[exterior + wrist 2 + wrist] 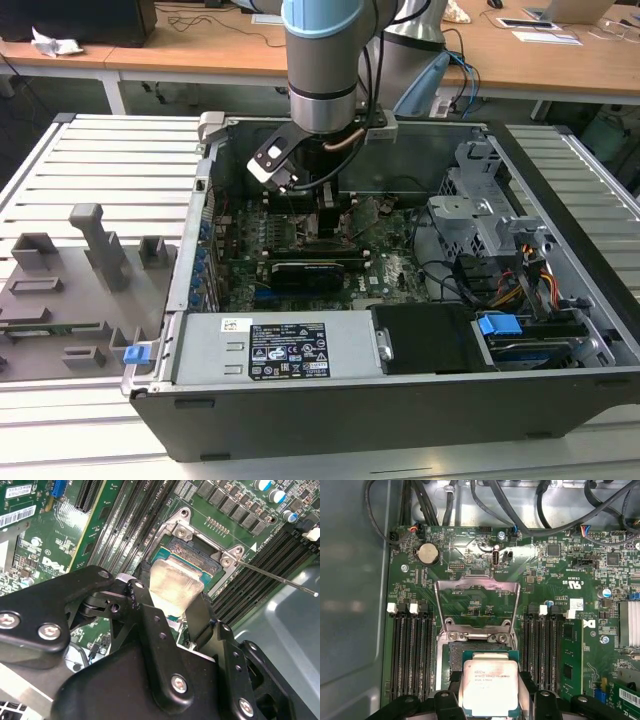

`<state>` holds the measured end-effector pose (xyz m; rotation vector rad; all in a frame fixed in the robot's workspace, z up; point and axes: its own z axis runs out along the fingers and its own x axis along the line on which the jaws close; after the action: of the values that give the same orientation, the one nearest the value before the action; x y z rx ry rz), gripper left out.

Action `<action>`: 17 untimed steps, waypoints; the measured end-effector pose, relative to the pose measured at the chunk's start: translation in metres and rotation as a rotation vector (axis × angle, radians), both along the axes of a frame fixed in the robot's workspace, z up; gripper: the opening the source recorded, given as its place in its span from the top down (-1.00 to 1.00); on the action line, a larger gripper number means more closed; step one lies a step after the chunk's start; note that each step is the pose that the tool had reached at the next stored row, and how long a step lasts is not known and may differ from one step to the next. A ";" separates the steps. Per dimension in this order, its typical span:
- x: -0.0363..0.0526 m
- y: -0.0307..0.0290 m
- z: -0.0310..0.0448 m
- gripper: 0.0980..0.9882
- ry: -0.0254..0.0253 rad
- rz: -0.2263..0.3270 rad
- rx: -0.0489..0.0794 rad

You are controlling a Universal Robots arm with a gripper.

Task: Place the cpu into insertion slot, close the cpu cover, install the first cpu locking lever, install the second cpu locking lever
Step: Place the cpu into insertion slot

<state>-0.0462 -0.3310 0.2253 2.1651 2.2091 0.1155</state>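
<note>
Gripper (172, 595) clenched on the cpu (490, 686), held over the insertion slot (470, 651).
Black fingers (150, 625) clamp two opposite chip edges; chip and gripper body hide most of the socket's pin field, contact not discernible. Raised cpu cover (476, 584) stands beyond the socket, board (560, 580) visible through its window. Memory slots (412, 650) flank the socket. Thin lever rod (275, 577) juts from the bracket (227, 560). Cables (520, 510) loop past the board's edge; arm (320, 60) reaches into the open computer case (400, 410).
</note>
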 end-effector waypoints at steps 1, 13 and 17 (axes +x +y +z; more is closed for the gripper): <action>0.0000 0.0000 -0.0004 0.04 0.0000 0.000 0.000; -0.0001 0.0015 -0.0046 0.04 0.0000 0.000 0.000; -0.0009 0.0038 -0.0055 0.04 0.0000 0.000 0.000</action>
<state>-0.0471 -0.3272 0.2198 2.1648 2.2093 0.1154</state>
